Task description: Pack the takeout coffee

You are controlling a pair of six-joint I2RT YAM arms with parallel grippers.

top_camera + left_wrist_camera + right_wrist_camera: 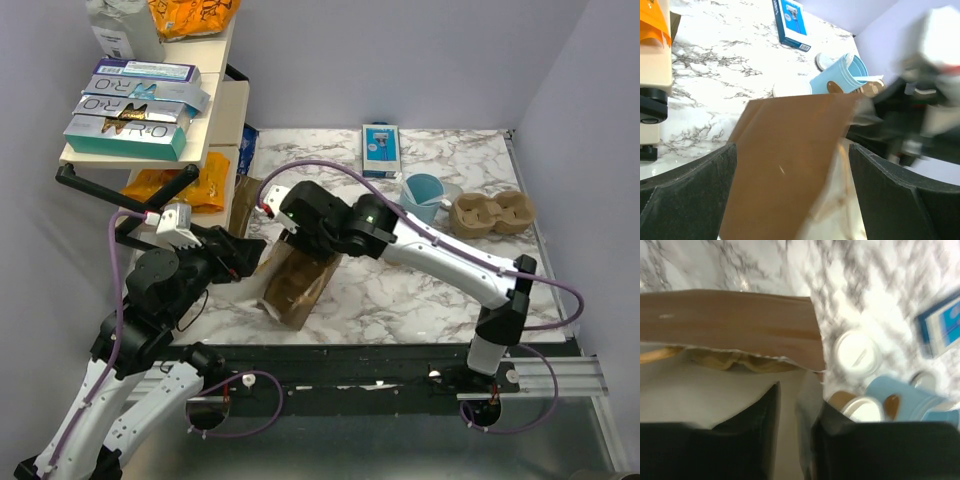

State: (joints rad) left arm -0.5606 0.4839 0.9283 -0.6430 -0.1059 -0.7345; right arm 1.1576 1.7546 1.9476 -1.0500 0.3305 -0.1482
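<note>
Paper cup [862, 409] stands outside the bag, near the middle of the table [400, 290].

The cup is upright and just beside the light-blue mug [900, 395]; the view is blurred, so I cannot tell if they touch. A round white lid [857, 352] lies flat on the table near the cup, on the side of the brown paper bag [300, 285]. The bag stands upright in the middle of the table, closer to the near edge. The right gripper [800, 397] is at the mouth of the bag, its fingers a little apart; a pale strip shows in the gap and no firm hold is visible. The left gripper [792, 150] is spread fully wide and holds nothing, with the bag standing ahead between its fingers. The brown cup carrier [492, 213] sits by the right edge, beyond the mug.
</note>
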